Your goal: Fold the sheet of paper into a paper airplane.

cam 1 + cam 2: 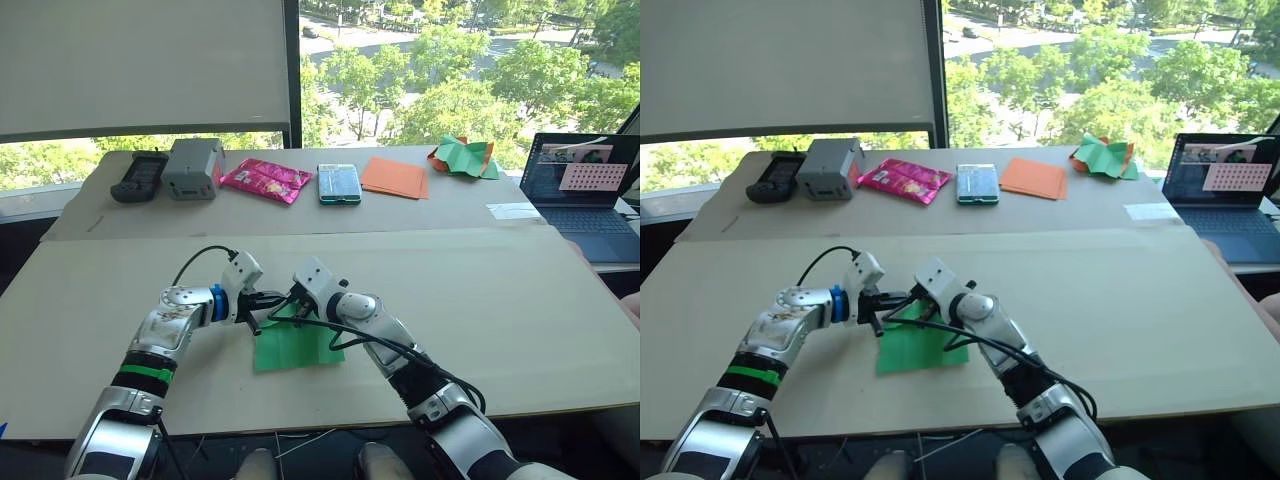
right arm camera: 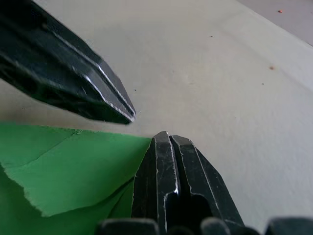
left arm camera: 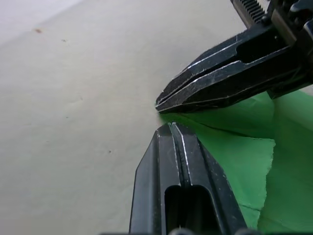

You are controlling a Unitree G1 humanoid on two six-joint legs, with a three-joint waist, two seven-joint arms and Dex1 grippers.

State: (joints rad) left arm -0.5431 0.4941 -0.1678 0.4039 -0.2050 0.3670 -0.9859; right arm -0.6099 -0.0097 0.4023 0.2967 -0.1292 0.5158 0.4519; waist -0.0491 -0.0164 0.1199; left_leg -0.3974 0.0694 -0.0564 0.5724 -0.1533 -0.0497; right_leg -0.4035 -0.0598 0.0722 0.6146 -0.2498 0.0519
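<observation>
the sheet of paper (image 1: 295,345) is thin, floppy, tear-prone; the right end effector's closed tip seemingly presses its far corner on the worktop (image 1: 500,300), the left end effector's closed tip just beside its edge; pinch edges gently.

silver arms | black cables | green band, blue ring on left

The right claw (image 2: 166,139) rises with its two black fingers pressed together, tips meeting at a point right at the corner of the sheet of paper (image 2: 73,166). The bright green sheet lies flat on the pale tabletop (image 2: 220,83), with a crease line running across it and a ragged-edged flap folded over a lower layer. The left claw (image 2: 129,115) comes in at a slant from the other side, fingers also together, its tip just beside the paper's edge and close to the right claw's tip.
</observation>
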